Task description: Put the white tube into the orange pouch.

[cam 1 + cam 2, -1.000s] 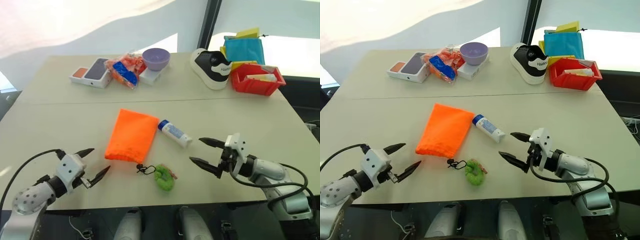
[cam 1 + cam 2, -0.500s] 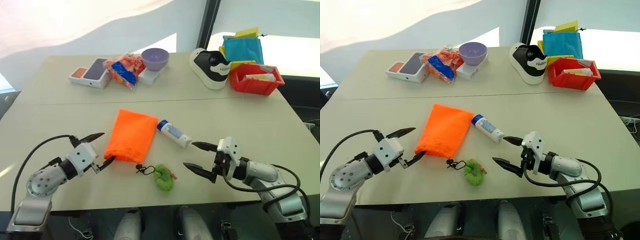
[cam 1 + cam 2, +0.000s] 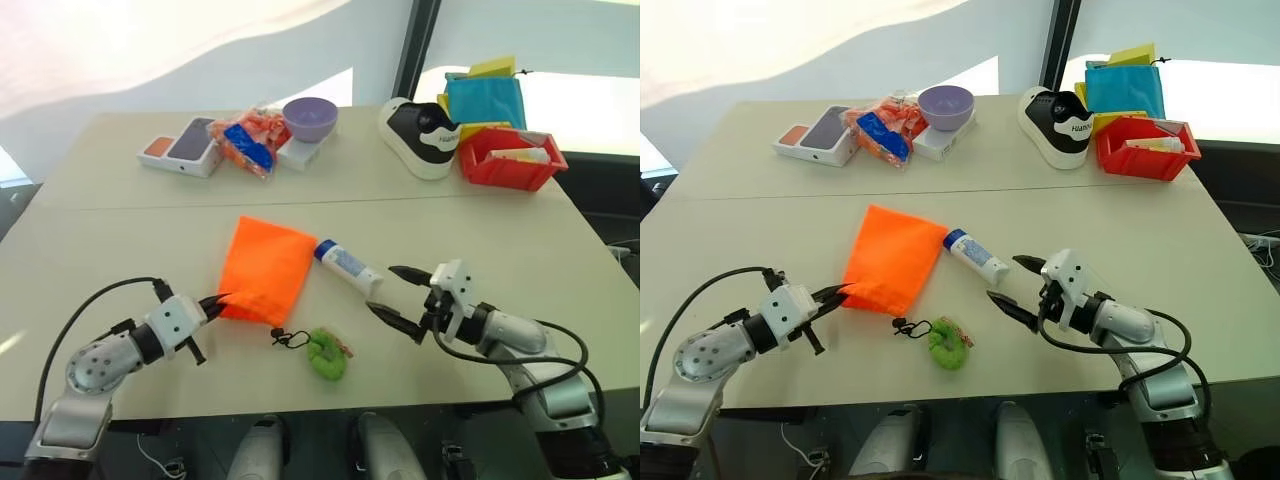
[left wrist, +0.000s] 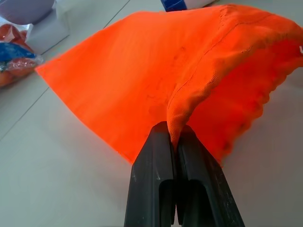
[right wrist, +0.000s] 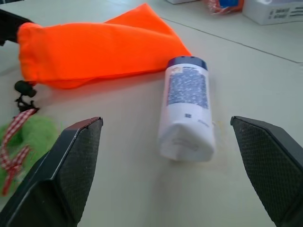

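Since a second ago the left gripper (image 4: 174, 137) has reached in and pinched the orange pouch (image 3: 262, 270) by its near edge. Right gripper (image 3: 398, 296), fingers spread wide, faces the white tube's (image 3: 349, 266) crimped end; it lies on the table beside the pouch, cap pointing away.

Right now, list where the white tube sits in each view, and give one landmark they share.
Left eye view: white tube mid-table, right of the orange pouch.
Right eye view: same spot, just beyond the right gripper.
Left wrist view: its blue cap peeks past the pouch.
Right wrist view: centre, between the open fingers.
Shared landmark: the orange pouch.
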